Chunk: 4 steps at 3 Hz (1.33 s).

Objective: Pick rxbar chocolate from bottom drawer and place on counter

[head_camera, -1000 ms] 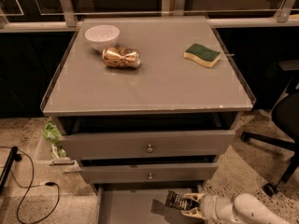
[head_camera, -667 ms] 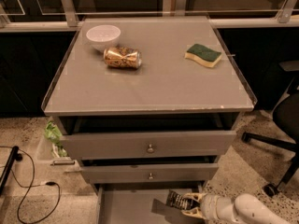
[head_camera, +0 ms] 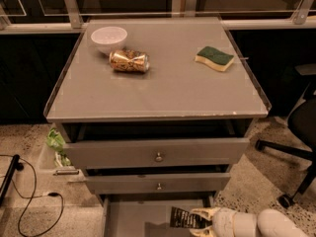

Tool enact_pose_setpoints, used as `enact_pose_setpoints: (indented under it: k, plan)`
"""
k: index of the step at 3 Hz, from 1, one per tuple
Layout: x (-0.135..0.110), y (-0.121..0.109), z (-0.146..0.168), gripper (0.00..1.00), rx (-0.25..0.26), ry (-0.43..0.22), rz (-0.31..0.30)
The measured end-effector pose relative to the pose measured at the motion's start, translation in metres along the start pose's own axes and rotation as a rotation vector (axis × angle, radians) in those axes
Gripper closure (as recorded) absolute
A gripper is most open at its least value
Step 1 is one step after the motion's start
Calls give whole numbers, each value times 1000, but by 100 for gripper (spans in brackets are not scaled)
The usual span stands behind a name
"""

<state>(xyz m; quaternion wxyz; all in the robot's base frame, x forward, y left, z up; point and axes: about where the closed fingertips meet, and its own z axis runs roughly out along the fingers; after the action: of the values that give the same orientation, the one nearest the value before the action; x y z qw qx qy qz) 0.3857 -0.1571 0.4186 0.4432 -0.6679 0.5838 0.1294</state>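
Found gripper (head_camera: 201,220) raised off bottom drawer's floor, jaws closed on right end of rxbar chocolate (head_camera: 183,217). Advise lifting straight, clearing upper drawer fronts (head_camera: 158,152), before swinging to counter (head_camera: 163,88).

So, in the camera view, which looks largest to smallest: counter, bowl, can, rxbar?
1. counter
2. bowl and can: alike, so not ranked
3. rxbar, smallest, in the claw, off the bottom drawer's floor

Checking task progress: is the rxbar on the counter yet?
No, the rxbar chocolate is held in the gripper, lifted off the bottom drawer's floor; the counter carries a bowl, can and sponge.
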Motion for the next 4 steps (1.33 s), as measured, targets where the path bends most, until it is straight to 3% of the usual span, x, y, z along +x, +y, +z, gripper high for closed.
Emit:
enact_pose_setpoints:
  k: [1,2,4]
  plan:
    - [-72,-19,-39,100,8,-10,-144]
    - [-133,-59,-85,100,63,-3,-245]
    - [-140,-65,-89,100,74,-17,-258]
